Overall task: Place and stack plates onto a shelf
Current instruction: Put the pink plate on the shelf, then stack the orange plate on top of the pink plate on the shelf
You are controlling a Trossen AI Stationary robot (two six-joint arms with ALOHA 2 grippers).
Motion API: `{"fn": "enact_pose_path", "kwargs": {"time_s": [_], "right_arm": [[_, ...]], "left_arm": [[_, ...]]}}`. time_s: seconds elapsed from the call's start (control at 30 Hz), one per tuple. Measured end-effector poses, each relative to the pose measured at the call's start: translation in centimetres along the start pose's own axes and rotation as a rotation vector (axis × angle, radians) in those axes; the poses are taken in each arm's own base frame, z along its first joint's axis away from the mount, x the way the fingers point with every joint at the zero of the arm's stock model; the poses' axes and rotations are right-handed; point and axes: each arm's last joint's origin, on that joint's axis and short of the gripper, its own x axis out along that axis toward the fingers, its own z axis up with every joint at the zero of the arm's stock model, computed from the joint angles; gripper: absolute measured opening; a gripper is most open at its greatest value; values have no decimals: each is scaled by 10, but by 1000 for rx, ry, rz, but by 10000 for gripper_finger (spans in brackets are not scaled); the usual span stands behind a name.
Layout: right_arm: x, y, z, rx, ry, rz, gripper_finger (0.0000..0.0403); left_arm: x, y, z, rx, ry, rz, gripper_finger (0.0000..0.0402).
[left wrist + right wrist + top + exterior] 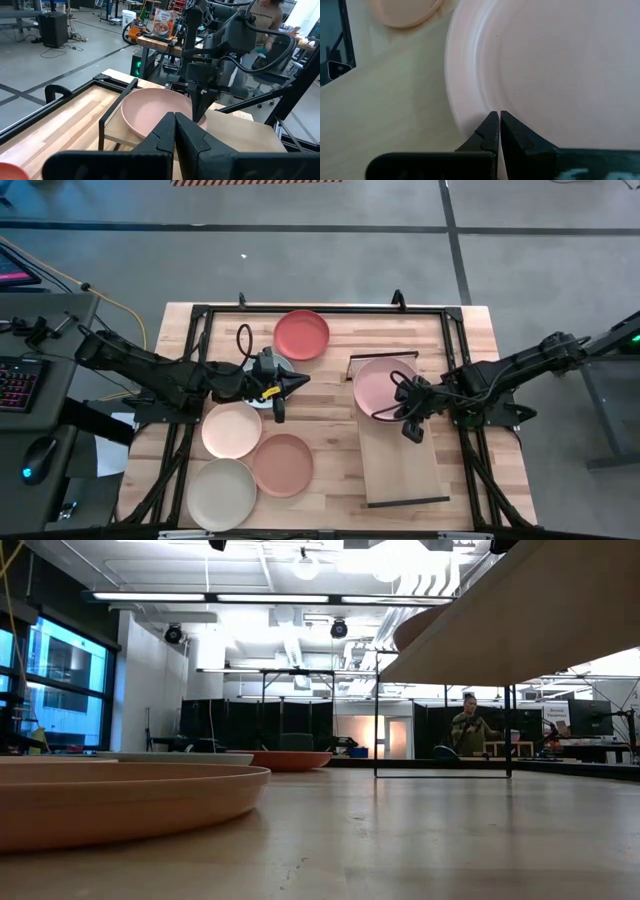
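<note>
Pink plate [378, 385] | next to right tool [412, 424] | on shelf [400, 470]

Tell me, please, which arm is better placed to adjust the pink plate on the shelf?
The right. The right gripper is shut and empty at the edge of the pink plate on the shelf. The left gripper is shut with nothing in it, farther from the shelf.

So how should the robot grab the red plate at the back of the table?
By its raised rim. The red plate lies flat on the table, so only its thin edge gives the fingers something to pinch. Probably best is the near-left edge, facing the left gripper, which is shut and empty close by. The right gripper is shut and empty at the edge of the pink plate on the shelf.
</note>
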Motion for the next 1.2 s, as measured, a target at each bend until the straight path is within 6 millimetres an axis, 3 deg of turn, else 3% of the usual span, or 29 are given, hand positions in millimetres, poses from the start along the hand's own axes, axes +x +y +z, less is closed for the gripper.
{"fn": "enact_pose_path", "kwargs": {"time_s": [0.27,0.4,0.6,0.73,0.9,1.07,1.2], "right_arm": [[-3,-1,-1,-6,-6,8,0],[-22,-5,-2,6,-71,35,0],[-72,-12,6,61,-360,34,0],[-88,-12,13,70,-617,70,0],[-82,-8,19,-42,-819,127,0],[-64,-9,20,-45,-903,206,0],[-61,-10,21,-31,-948,229,0]], "left_arm": [[0,0,0,3,-1,1,0],[-5,1,5,53,-17,-4,0],[-25,9,18,64,-25,-16,0],[-43,11,29,46,-32,-182,0],[-55,16,31,50,-55,-253,0],[-48,26,22,-3,-146,-251,0],[-43,33,18,-66,-168,-281,0]]}}
